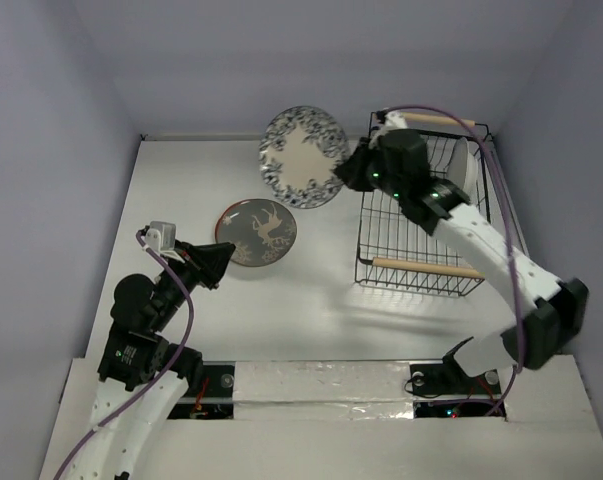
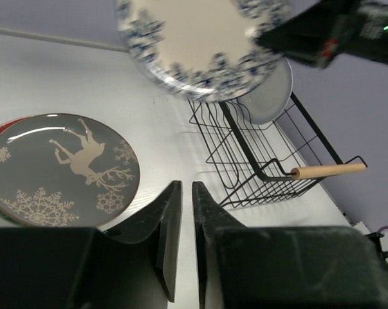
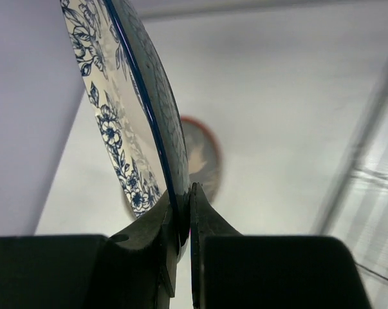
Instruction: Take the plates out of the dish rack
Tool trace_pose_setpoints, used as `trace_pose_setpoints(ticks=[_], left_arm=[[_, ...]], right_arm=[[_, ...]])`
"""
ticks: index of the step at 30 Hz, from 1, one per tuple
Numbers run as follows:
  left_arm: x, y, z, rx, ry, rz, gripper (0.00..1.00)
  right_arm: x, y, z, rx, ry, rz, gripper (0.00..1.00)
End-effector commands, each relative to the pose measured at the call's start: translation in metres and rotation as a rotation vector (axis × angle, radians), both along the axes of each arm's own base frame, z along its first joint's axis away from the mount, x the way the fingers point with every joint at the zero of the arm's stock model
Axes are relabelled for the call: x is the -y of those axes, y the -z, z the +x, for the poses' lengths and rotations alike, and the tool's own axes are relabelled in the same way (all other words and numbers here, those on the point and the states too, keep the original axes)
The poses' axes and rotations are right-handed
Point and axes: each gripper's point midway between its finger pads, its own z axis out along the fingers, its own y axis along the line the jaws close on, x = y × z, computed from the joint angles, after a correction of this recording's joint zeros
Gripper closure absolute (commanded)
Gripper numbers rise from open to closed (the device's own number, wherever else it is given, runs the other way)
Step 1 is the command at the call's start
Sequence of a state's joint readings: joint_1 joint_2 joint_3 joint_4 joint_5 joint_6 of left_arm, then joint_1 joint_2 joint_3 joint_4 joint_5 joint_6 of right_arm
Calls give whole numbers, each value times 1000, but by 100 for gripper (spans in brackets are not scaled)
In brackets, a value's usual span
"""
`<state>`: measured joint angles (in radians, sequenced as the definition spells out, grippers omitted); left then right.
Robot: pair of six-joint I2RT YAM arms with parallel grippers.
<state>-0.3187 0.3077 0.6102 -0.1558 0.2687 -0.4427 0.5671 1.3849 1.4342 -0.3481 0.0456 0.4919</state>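
Nearest, the left fingers (image 2: 169,225) are drawn almost together on nothing, just beside the grey deer plate (image 1: 257,231), which lies flat on a red plate (image 3: 206,125) on the tabletop (image 1: 181,170). To the right, the dish rack (image 1: 417,283) holds a single white plate (image 2: 271,95), standing on edge at its far end. Left of that end, the right fingers (image 3: 148,238) pinch the rim of the floral-rimmed plate (image 1: 303,157), held tilted above the tabletop.
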Motion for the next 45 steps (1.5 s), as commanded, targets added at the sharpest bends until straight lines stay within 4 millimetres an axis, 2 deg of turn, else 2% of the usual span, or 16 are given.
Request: trace_pose_setpoints(ticks=[1,2,4,5,7,10,12,13,22,31,34,36,38,41,43,45], left_arm=[[-3,-12,4,39,-23,-3,97],[-5,-13,5,38,-31,-1,99],[-6,-13,5,34,-42,0,100],[-7,-12,6,33,-45,2,100],[-6,-11,7,29,-43,3,100],[-6,-11,7,24,-42,5,98],[-5,-10,8,22,-42,4,97],[-5,-10,8,21,-40,4,97],[-6,-11,6,30,-40,-1,93],[-5,-13,4,40,-32,-5,92],[-6,-14,2,45,-33,-5,92],[-6,-15,2,48,-34,-6,91],[-6,-15,2,50,-34,-7,91],[-6,-16,1,51,-34,-9,91],[-6,-15,1,50,-34,-9,91],[-6,-16,1,54,-36,-10,91]], right_arm=[[-86,-52,-9,82,-243,315,100],[-108,-27,-7,19,-278,304,100],[-132,-28,-8,4,-336,361,100],[-141,-8,1,-41,-333,357,100],[-162,1,-5,-72,-374,402,100],[-186,36,-6,-169,-400,422,100],[-190,63,-1,-234,-375,422,100],[-195,66,-4,-233,-387,432,100],[-193,134,3,-350,-295,405,97],[-186,165,4,-389,-242,376,89],[-182,179,3,-414,-220,345,73],[-177,188,0,-426,-207,324,70],[-169,190,0,-417,-179,300,57],[-162,196,-2,-421,-167,253,46],[-159,198,-6,-412,-159,205,44],[-151,193,-6,-392,-133,133,35]])
